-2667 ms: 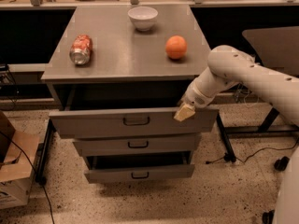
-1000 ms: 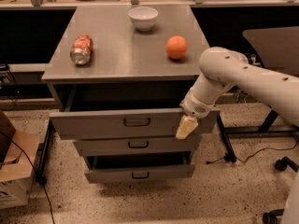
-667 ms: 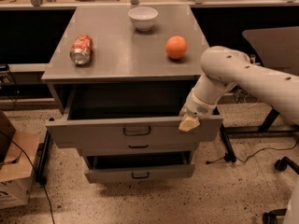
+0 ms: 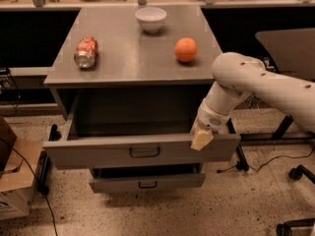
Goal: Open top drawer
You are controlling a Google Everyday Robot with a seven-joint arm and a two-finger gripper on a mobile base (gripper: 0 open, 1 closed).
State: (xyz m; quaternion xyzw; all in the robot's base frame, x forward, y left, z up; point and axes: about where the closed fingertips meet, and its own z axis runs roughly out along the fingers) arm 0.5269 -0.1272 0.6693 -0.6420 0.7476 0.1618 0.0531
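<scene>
The top drawer (image 4: 88, 154) stands pulled far out beneath the counter (image 4: 128, 58), its inside showing. The gripper (image 4: 202, 138) rests at the right end of the drawer's front edge; whether it is clenched or released cannot be told. A can (image 4: 86, 51), bowl (image 4: 150, 18) and orange (image 4: 186, 49) sit on top.

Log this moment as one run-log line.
task: open top drawer | drawer: pulled far out | hand: at drawer front's upper edge, right of handle | cabinet top: can, bowl, orange
</scene>
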